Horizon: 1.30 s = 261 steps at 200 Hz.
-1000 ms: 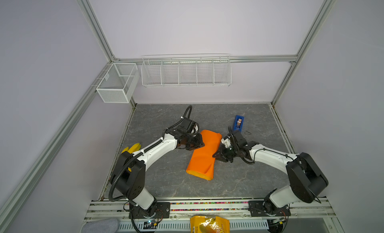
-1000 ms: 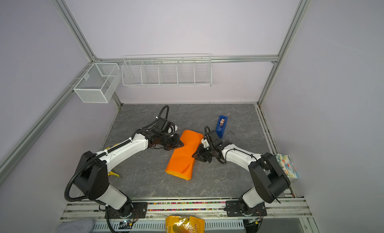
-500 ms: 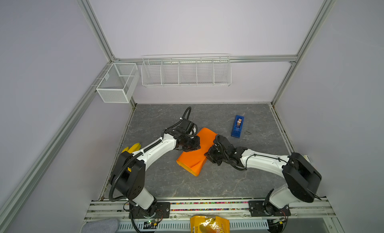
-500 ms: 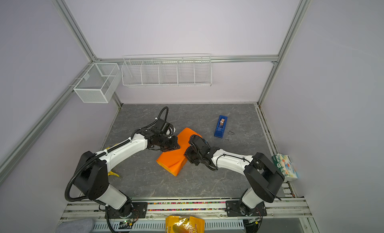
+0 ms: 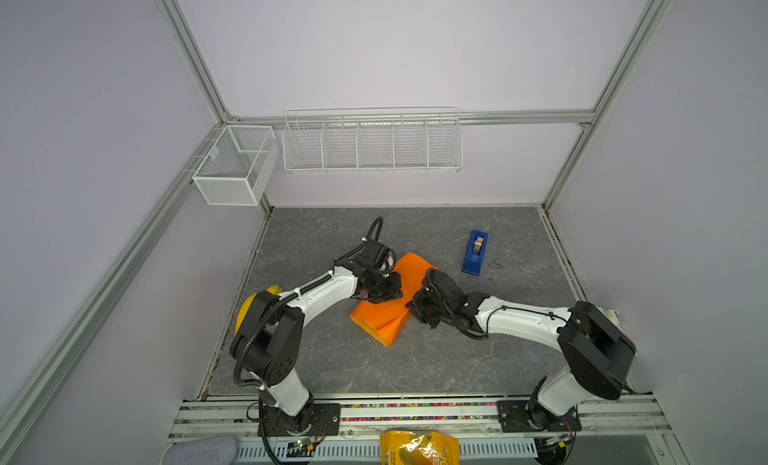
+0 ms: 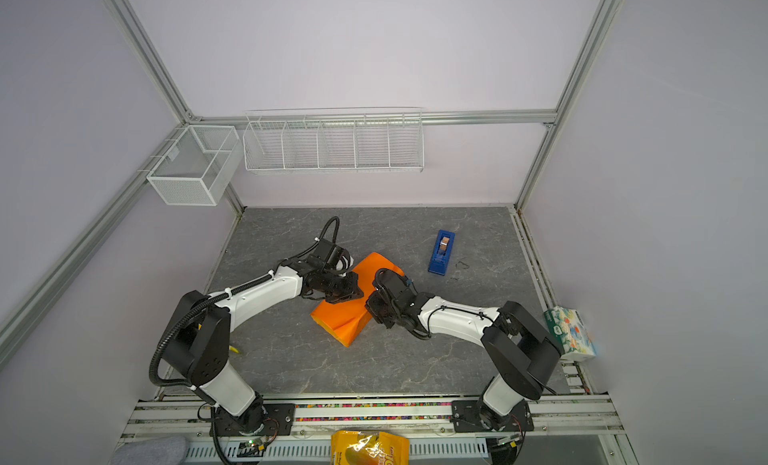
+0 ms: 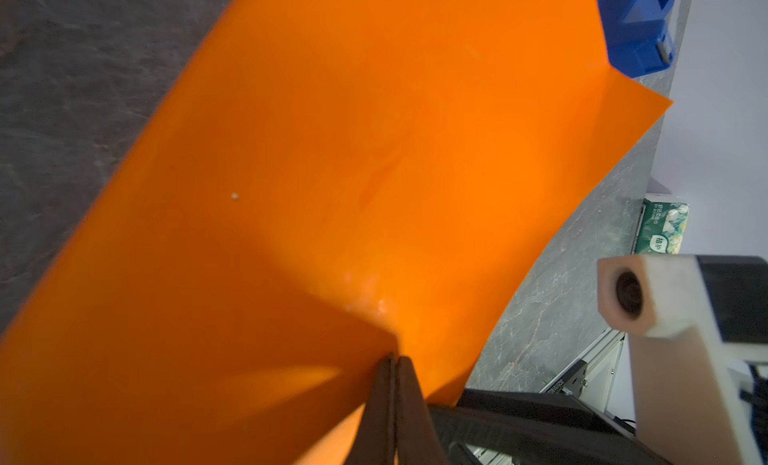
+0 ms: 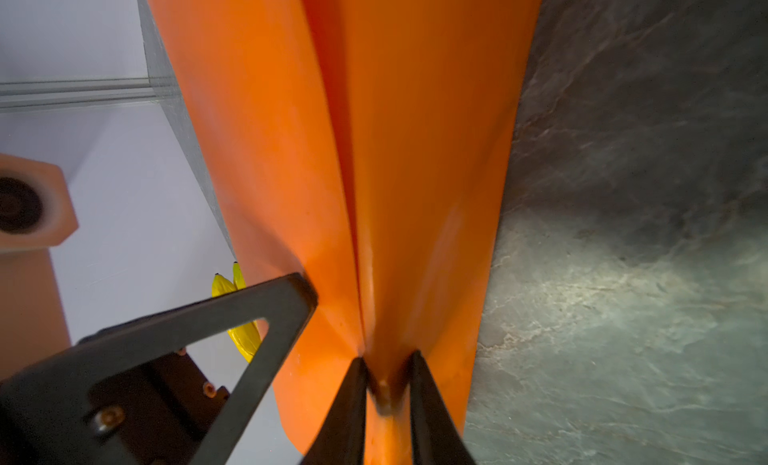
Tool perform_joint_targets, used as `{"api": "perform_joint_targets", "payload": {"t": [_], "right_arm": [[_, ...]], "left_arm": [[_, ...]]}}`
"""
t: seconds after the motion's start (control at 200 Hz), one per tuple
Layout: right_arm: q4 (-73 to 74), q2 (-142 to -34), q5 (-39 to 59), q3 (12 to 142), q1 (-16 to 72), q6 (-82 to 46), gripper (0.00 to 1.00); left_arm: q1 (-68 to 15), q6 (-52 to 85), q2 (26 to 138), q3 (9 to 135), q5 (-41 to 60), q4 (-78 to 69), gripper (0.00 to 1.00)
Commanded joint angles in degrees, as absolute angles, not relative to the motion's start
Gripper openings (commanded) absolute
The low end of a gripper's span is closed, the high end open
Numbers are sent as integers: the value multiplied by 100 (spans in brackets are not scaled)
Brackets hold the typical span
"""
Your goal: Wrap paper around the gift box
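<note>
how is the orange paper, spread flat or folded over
Folded over: the paper curves into a hump, its edges pinched by the left gripper and right gripper.

Smooth orange paper (image 5: pixel 377 318), matt grey stone-look tabletop (image 5: pixel 415 367)

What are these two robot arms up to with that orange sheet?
They are wrapping a gift. The left end effector and the right end effector each pinch the orange paper, which is folded into a loose hump on the table. The box is out of sight. The blue tape dispenser stands apart, untouched.
</note>
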State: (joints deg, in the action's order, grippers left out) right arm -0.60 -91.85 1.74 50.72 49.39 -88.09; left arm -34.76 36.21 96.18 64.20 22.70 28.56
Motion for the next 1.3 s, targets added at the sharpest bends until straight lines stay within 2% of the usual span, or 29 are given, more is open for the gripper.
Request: {"api": "perform_joint_targets", "payload": {"t": [0.0, 0.075, 0.195, 0.28, 0.475, 0.58, 0.785, 0.86, 1.065, 1.3], "right_arm": [[-620, -9357, -92, 4969, 4941, -9196, 22], [-787, -9214, -185, 5001, 4914, -8981, 29], [-1384, -8898, -276, 5505, 4713, -8205, 45], [-1654, -8641, -320, 5640, 4526, -7698, 49], [-1802, -8214, 312, 5804, 3751, -5972, 49], [-1921, -8176, 1040, 5933, 3161, -4980, 48], [-2478, -8769, 2426, 6390, 1700, -3584, 48], [-2600, -9141, 2992, 6607, 1226, -3182, 52], [-2508, -9888, 3836, 7032, 36, -2906, 53], [-2277, -10855, 4582, 7670, -457, -3049, 46]], "left_arm": [[-3446, 3603, 9927, 6151, 1959, 2884, 1], [-3445, 3605, 9939, 6092, 1968, 2874, 1], [-3445, 3578, 9895, 6032, 1963, 2922, 1], [-3448, 3568, 9862, 6012, 1959, 2949, 0], [-3446, 3595, 9827, 5985, 2037, 2875, 0], [-3452, 3608, 9831, 5981, 2092, 2839, 0], [-3448, 3599, 9807, 5946, 2084, 2843, 0], [-3448, 3604, 9809, 5938, 2051, 2873, 0], [-3454, 3612, 9793, 5923, 2029, 2905, 0], [-3453, 3621, 9837, 5959, 2012, 2962, 0]]}}
